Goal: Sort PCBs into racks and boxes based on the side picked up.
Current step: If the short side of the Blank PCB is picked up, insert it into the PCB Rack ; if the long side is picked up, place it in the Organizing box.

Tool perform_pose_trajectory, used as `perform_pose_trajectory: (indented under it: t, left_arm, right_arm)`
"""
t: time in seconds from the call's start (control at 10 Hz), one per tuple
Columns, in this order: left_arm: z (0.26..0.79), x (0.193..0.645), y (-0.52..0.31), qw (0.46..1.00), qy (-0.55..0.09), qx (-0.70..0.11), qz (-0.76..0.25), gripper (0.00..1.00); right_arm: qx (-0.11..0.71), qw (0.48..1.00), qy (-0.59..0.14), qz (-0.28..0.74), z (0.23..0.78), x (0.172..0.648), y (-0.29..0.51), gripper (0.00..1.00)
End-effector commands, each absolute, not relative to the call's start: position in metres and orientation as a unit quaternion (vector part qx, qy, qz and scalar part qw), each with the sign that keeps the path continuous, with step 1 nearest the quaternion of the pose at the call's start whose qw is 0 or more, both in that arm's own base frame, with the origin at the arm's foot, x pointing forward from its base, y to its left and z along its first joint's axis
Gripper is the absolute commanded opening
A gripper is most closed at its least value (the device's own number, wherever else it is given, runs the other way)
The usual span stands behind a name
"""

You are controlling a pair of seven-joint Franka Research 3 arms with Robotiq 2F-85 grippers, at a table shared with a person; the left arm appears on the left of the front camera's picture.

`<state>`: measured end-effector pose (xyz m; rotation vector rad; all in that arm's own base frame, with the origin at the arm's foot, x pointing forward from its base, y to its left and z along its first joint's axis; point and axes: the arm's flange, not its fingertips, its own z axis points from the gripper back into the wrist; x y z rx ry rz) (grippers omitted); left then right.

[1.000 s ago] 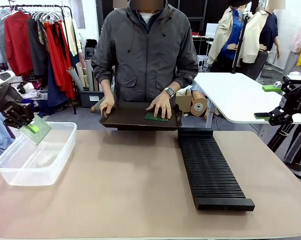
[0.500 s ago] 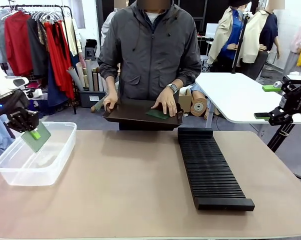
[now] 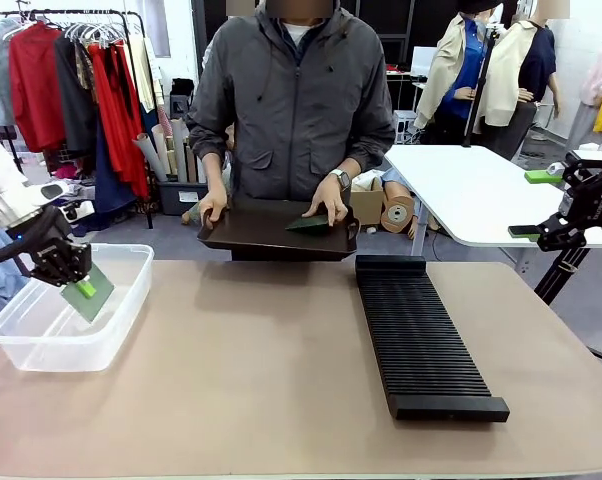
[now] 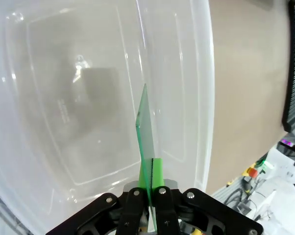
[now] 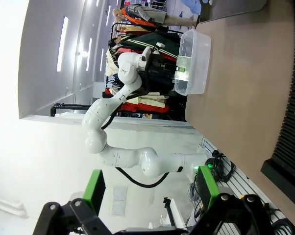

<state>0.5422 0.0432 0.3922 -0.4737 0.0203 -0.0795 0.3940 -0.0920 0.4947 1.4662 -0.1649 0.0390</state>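
Left tool (image 3: 80, 287): at the desk's 9 o'clock edge, pointing down over the clear box; in the left wrist view (image 4: 150, 193) its green pads are pressed together on a board's edge.
Held PCB (image 3: 91, 296): clamped in the left tool and hanging tilted, lower corner toward 5 o'clock. It shows edge-on in the left wrist view (image 4: 146, 132), above the box floor. Whether it touches the floor I cannot tell.
Clear box (image 3: 29, 352): a transparent tub on the desk at 9 o'clock, long side running toward 12; its rounded rim (image 4: 204, 88) curves past the board.
Desk (image 3: 251, 380): tan top, bare across the middle.
Black tray (image 3: 256, 238): a person holds it level at the desk's 12 o'clock edge, one hand (image 3: 212, 207) on its 9 o'clock end.
Tray PCB (image 3: 307, 225): dark green, at the tray's 3 o'clock side, under the fingers of the person's other hand (image 3: 331, 203); it looks tipped up at one edge.
Black rack (image 3: 421, 345): long and ribbed, flat on the desk between centre and 3 o'clock, running from 12 to 6.
Right tool (image 3: 534, 205): raised off the desk past its 3 o'clock edge, well apart from the rack; the right wrist view (image 5: 150, 188) shows its fingers spread wide with nothing between them.
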Motion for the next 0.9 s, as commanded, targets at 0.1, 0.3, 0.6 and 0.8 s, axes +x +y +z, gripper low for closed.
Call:
perform_pose_trajectory:
  t: [0.1,0.3,0.6,0.8]
  left_arm:
    - [0.370,0.551,0.040,0.963,0.004,-0.259,-0.069,0.00]
    - [0.359,0.559,0.039,0.964,0.005,-0.259,-0.063,0.14]
    - [0.357,0.565,0.041,0.967,-0.003,-0.249,-0.057,0.68]
    - [0.363,0.565,0.042,0.968,-0.008,-0.243,-0.054,1.00]
  right_arm:
    - [0.668,0.740,-0.075,0.021,0.496,0.392,-0.092,1.00]
    - [0.668,0.740,-0.075,0.021,0.496,0.392,-0.092,1.00]
    - [0.668,0.740,-0.075,0.021,0.496,0.392,-0.092,1.00]
    - [0.668,0.740,-0.075,0.021,0.496,0.392,-0.092,1.00]
